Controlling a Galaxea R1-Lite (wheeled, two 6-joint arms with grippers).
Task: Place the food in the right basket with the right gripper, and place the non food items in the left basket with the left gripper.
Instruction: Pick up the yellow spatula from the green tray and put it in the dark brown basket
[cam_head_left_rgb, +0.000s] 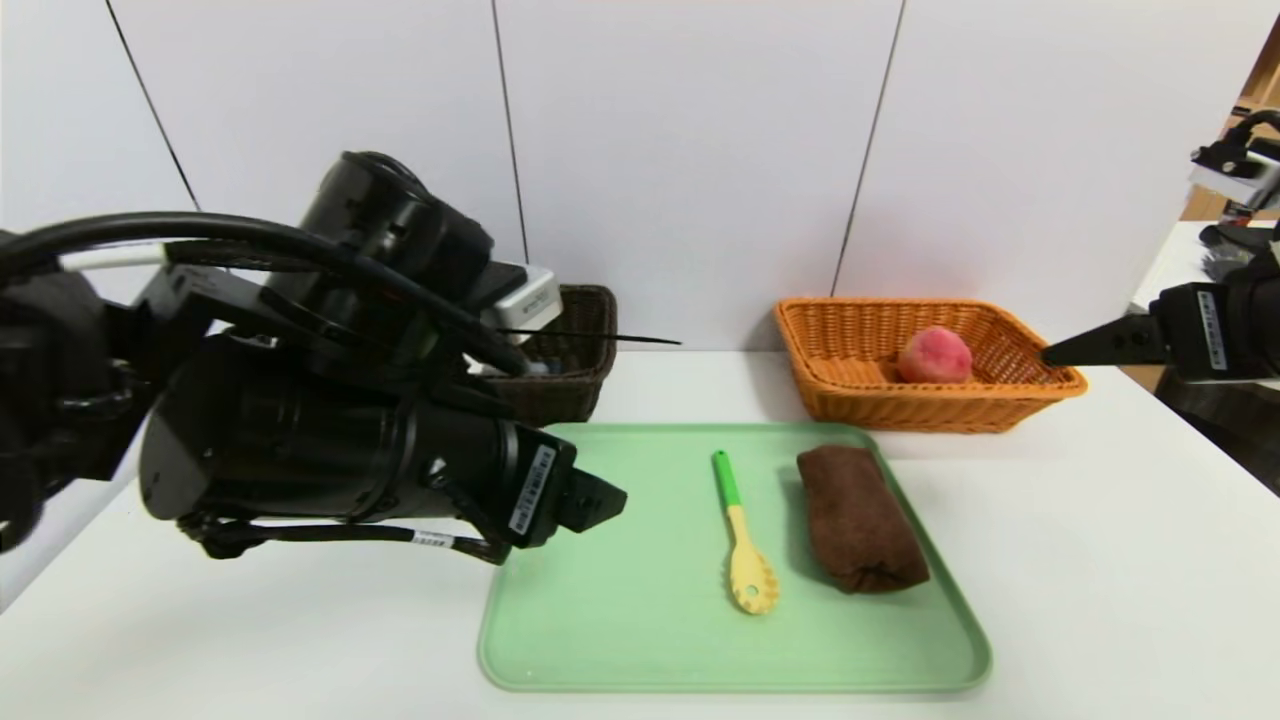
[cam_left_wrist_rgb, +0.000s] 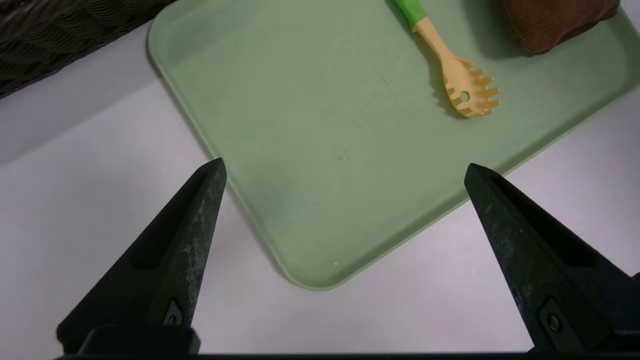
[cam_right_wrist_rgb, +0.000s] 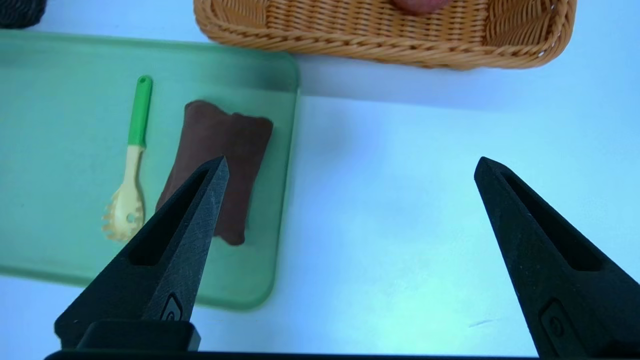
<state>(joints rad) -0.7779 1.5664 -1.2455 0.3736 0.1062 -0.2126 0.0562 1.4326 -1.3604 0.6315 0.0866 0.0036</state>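
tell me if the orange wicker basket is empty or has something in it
Not empty: the orange wicker basket has a round pink-red peach lying inside it.

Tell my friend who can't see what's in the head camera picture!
A green tray holds a spaghetti spoon and a brown cloth bundle. Behind it, an orange basket holds a peach, and a dark basket is partly hidden by the robot's left arm.

Lab-like robot workspace, white table (cam_head_left_rgb: 1060, 560), plain white wall panels (cam_head_left_rgb: 680, 150), black cabling (cam_head_left_rgb: 250, 228)
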